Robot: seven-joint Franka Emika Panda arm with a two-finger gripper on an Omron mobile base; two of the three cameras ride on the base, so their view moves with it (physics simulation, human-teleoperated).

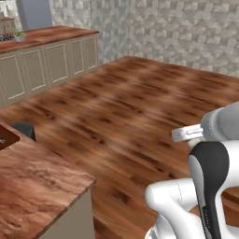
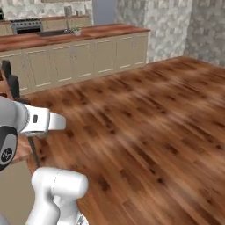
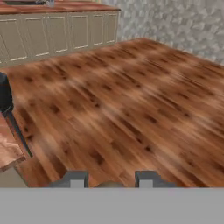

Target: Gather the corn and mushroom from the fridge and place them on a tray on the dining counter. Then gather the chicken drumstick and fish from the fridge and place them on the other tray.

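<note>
In the hand view my gripper (image 3: 111, 179) points out over bare wooden floor, its two dark fingertips (image 3: 76, 179) standing close together. A sliver of a small tan thing (image 3: 109, 184) shows between them; which food it is I cannot tell. The dining counter (image 1: 32, 182) with its reddish wood top lies at the lower left of the left base view, and its corner (image 3: 8, 148) sits at the left of the hand view. A dark brown flat thing (image 1: 4, 137) rests at that counter's left edge. Corn, mushroom, drumstick, fish and fridge are out of view.
A dark stool (image 1: 23, 128) stands beside the dining counter, also seen as stool (image 3: 4, 94). A long run of beige cabinets (image 2: 79, 57) under a wood top stands out in the room, with a stove (image 2: 26, 24) behind it at the left. Wide wooden floor (image 2: 145, 123) spreads ahead.
</note>
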